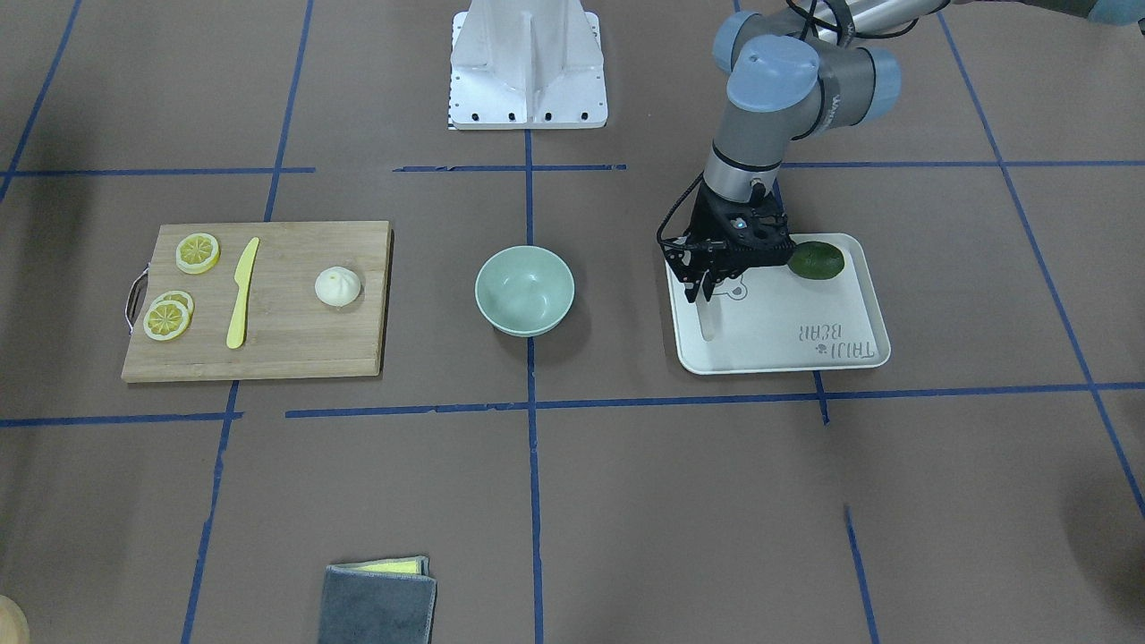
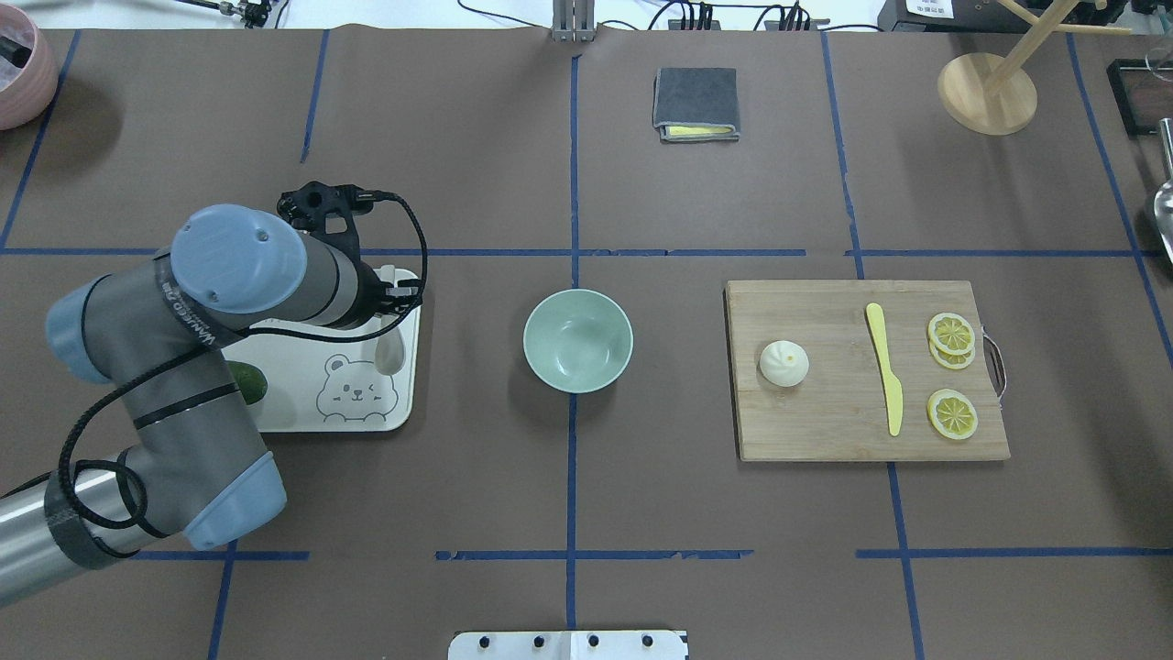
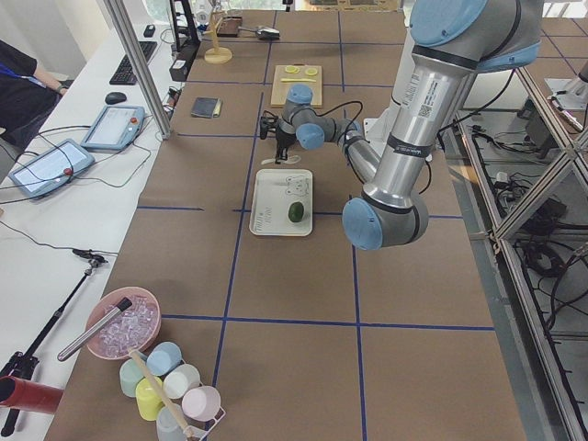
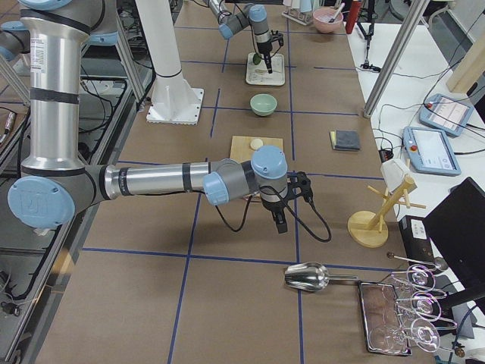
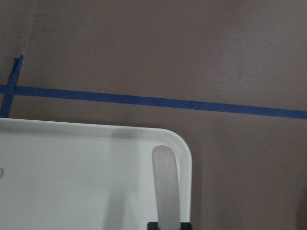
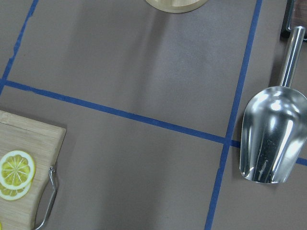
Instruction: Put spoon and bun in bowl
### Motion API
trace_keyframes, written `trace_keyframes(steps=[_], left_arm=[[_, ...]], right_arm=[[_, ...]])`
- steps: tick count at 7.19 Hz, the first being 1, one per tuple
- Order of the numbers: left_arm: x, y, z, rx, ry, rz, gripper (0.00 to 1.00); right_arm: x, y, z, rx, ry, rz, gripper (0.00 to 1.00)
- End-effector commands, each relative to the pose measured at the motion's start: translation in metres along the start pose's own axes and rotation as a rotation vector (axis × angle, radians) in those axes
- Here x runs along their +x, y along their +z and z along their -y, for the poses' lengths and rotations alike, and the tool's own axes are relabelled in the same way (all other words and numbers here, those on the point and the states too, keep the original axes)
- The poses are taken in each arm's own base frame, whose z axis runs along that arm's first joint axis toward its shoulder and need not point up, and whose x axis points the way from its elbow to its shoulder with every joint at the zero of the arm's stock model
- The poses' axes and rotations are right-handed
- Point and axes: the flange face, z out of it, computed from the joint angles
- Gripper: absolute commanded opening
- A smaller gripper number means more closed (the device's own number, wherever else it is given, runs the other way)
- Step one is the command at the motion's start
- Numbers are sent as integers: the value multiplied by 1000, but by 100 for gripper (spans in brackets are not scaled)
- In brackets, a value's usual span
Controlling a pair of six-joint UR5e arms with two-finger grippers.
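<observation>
Over the tray (image 2: 293,412), by the table's left end, the left arm (image 2: 229,293) covers the spoon (image 2: 392,351) handle in the overhead view, and only the scoop peeks out! On the wrist camera the handle runs off the bottom edge, scoop unseen. Is the left gripper (image 1: 700,295) clamped on it? Yes. The green fruit (image 2: 249,383) is half buried under the arm. The right gripper (image 4: 280,221) is too small to judge.

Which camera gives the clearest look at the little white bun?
The overhead view: the bun sits unobstructed on the cutting board, pleats visible. The front-facing view shows it similarly; the side views show at most a speck; the wrist cameras miss it.
</observation>
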Motion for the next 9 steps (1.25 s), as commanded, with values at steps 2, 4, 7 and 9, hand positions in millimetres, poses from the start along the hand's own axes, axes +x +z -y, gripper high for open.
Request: trace_keyframes(steps=[2,4,7,9], left_arm=[[114,-4,1,-18,-318,50,0],[160,18,-12,-9,-381,76,0],[180,20,-36,-20,-374,68,19],[184,17,-38,-22,-307,57,86]], right_arm=[[0,0,0,0,1,0,100],[0,1,0,-1,2,1,100],[2,2,-1,-3,4,1,100],[3,3,-1,-6,8,1,100]])
